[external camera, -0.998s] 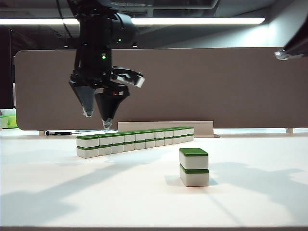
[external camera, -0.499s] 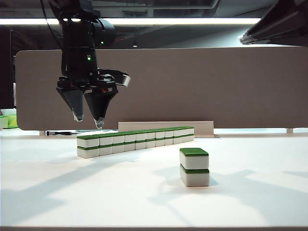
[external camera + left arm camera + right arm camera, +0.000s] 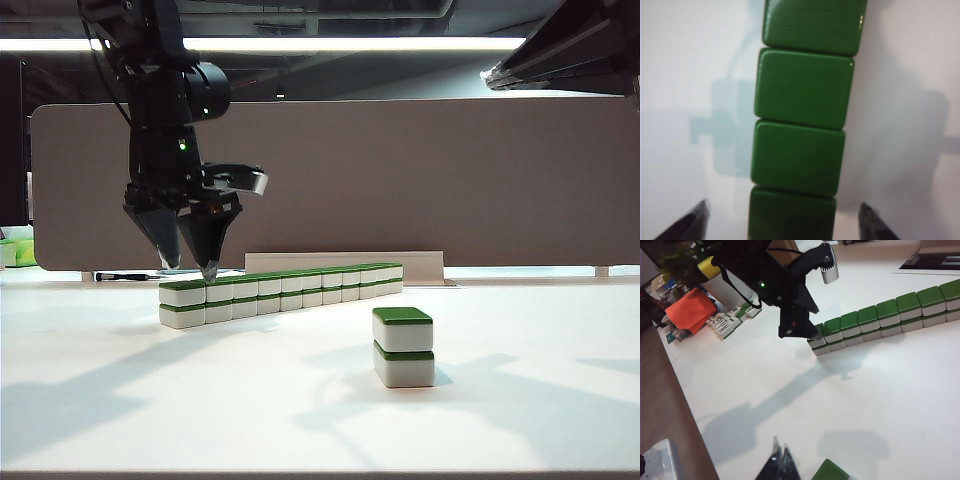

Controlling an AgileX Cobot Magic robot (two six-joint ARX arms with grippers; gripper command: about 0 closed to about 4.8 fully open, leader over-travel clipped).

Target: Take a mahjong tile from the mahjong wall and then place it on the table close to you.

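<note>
Two open fingers of your left gripper [image 3: 187, 268] straddle the mahjong wall [image 3: 285, 292] end at nine o'clock, right gripper [image 3: 780, 463] shut high at two; drift sideways and you'll topple neighbours.

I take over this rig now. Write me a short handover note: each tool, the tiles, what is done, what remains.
Left tool: open, just above the near end of the long two-high row of green-topped white mahjong tiles, fingers either side of it.
Right tool: shut, empty, raised over the plain white table.
A separate two-tile green-topped stack stands nearer the camera.
Done: approach.
Left: grip a top tile, lift, set it on the near table.
</note>
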